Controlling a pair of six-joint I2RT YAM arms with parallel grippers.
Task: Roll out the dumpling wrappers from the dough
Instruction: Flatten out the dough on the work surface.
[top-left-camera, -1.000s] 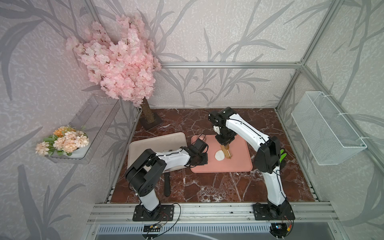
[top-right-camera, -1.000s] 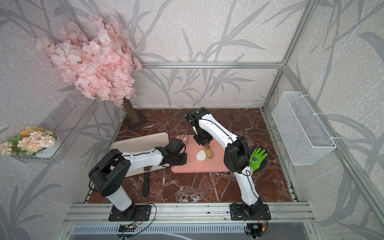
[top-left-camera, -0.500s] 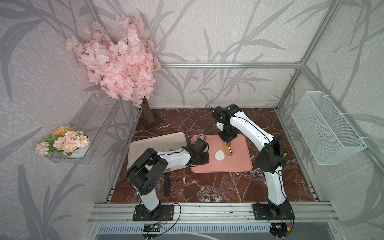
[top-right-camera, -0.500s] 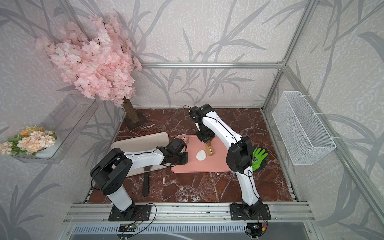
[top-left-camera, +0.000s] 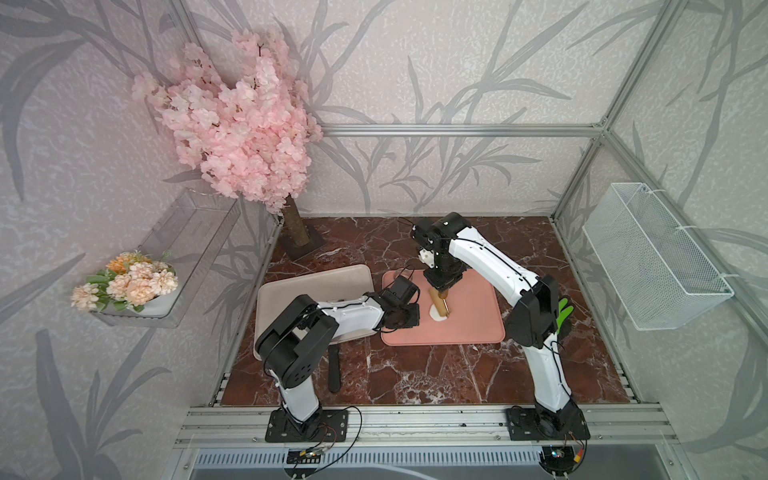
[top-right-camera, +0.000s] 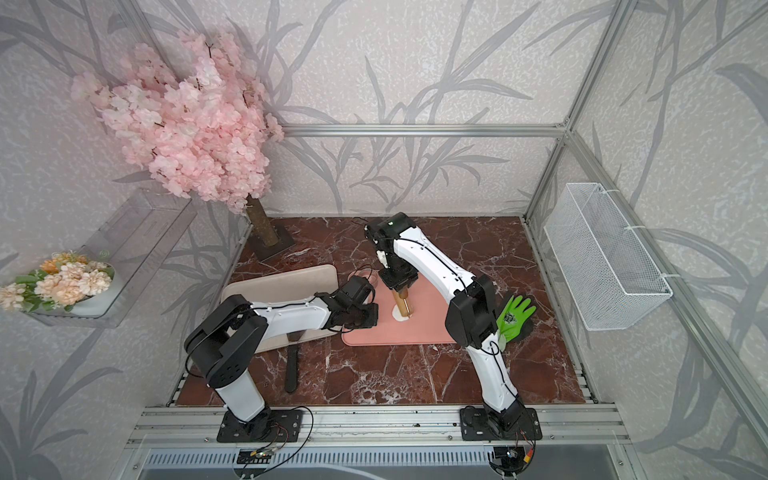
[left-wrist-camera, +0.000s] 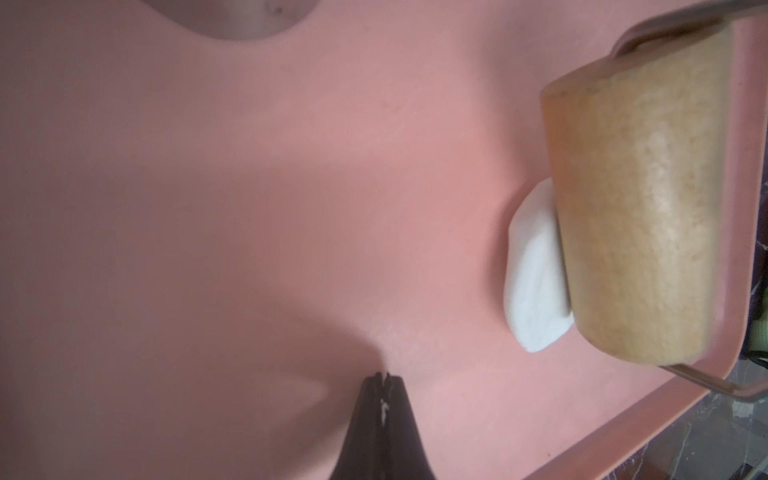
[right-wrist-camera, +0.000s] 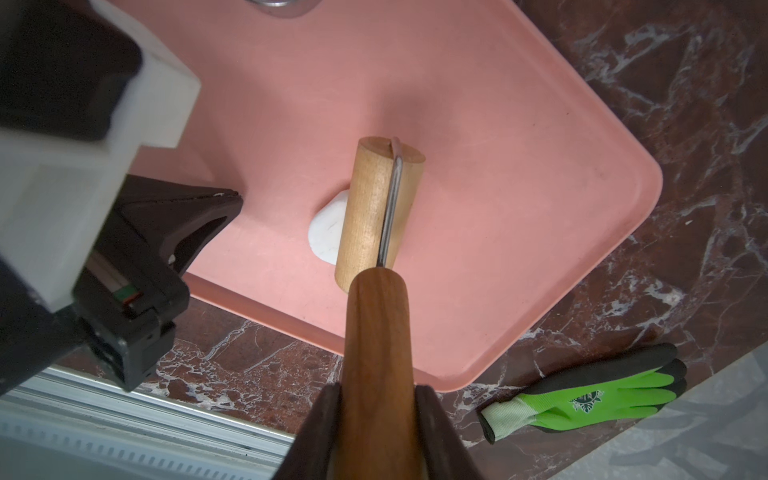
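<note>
The dough (right-wrist-camera: 328, 232) is a small white lump on the pink tray (right-wrist-camera: 519, 208), seen in both top views (top-left-camera: 435, 314) (top-right-camera: 397, 314). The tan wooden roller (right-wrist-camera: 374, 208) lies over its far side, covering part of it (left-wrist-camera: 534, 282). My right gripper (right-wrist-camera: 378, 395) is shut on the roller's brown handle (right-wrist-camera: 376, 332), above the tray (top-left-camera: 442, 282). My left gripper (left-wrist-camera: 382, 376) is shut on nothing, its tips low over the tray a short way from the dough (right-wrist-camera: 232, 197). The dumpling wrappers are out of view.
A beige tray (top-left-camera: 316, 282) lies left of the pink one, under my left arm. A clear glass cup (top-right-camera: 365, 276) stands at the pink tray's back left corner. A green glove (top-right-camera: 515, 316) lies to its right. A black handle (top-left-camera: 333, 370) lies near the front.
The right gripper has shifted the roller sideways from beside the dough onto it. My left arm has stayed where it was.
</note>
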